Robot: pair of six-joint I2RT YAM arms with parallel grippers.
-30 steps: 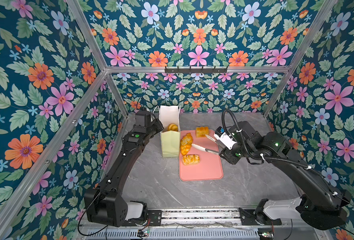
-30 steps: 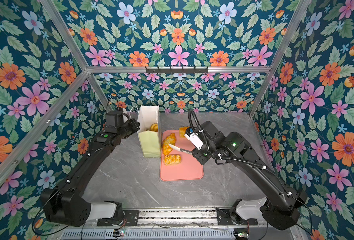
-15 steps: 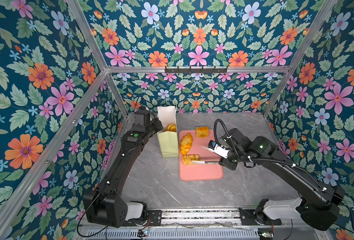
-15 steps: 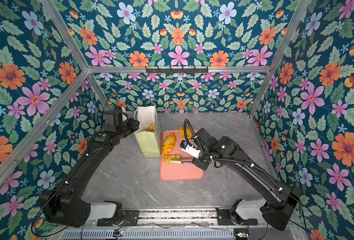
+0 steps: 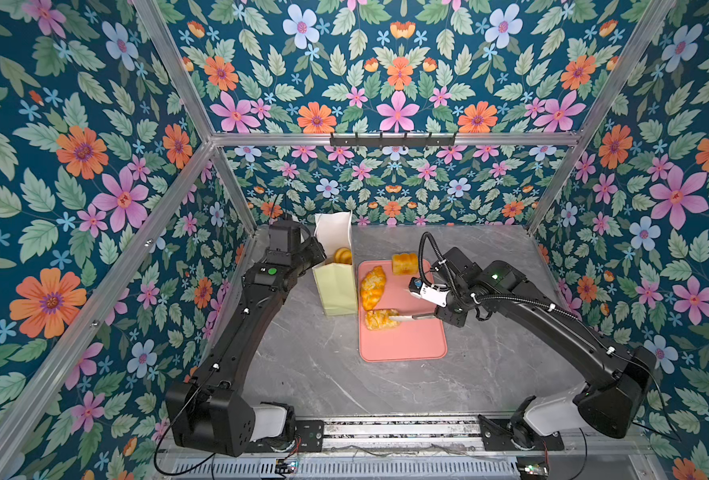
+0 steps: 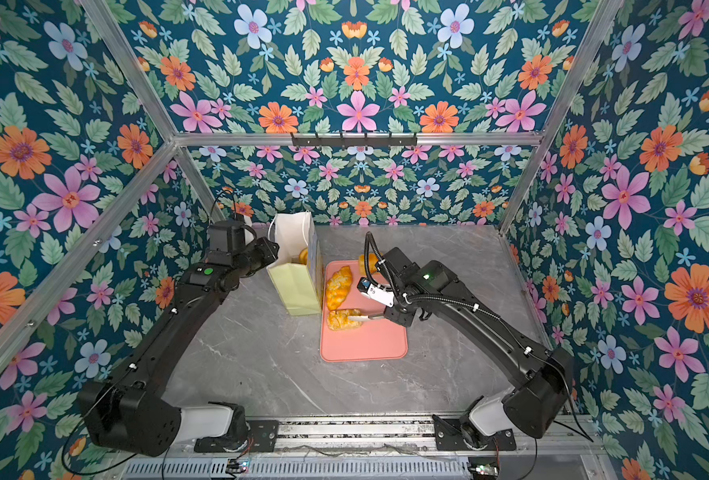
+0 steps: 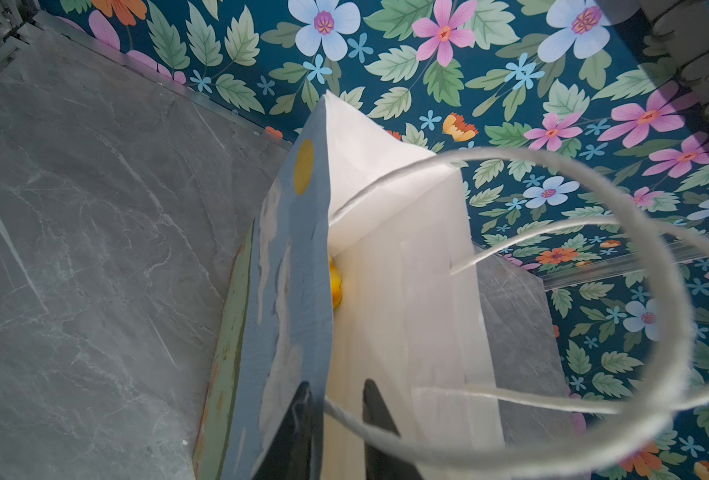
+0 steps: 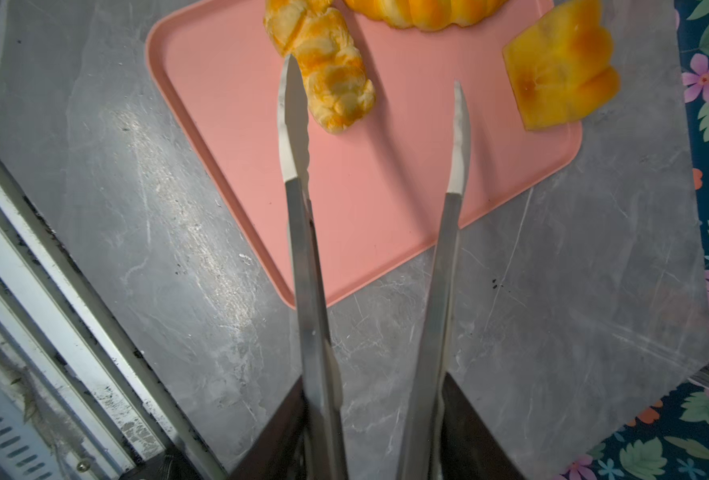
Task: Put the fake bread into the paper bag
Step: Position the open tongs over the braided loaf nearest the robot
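Note:
The paper bag [image 5: 336, 286] [image 6: 299, 286] stands open at the pink tray's left edge, with a round pastry [image 5: 342, 255] [image 7: 334, 282] inside. My left gripper [image 5: 317, 253] [image 7: 338, 415] is at the bag's rim [image 7: 290, 291]. Its jaws are slightly apart, astride one wall, with a cord handle [image 7: 511, 166] between them. My right gripper [image 5: 429, 316] [image 8: 375, 415] is shut on metal tongs [image 8: 303, 249]. The tongs' spread tips reach a knobbly pastry [image 5: 380, 319] [image 8: 328, 83]; one tip lies over it. A long pastry [image 5: 372, 286] and a square loaf [image 5: 405, 263] [image 8: 560, 70] lie farther back.
The pink tray [image 5: 407, 345] [image 8: 365, 216] lies mid-table on grey marble [image 5: 323, 374]. Floral walls close three sides. A metal rail [image 5: 386, 428] runs along the front edge, and a hook rack [image 5: 392, 139] hangs on the back wall.
My right arm has swung the tongs down and toward the front, from beside the long pastry to the knobbly pastry. The left jaws have parted a little at the bag.

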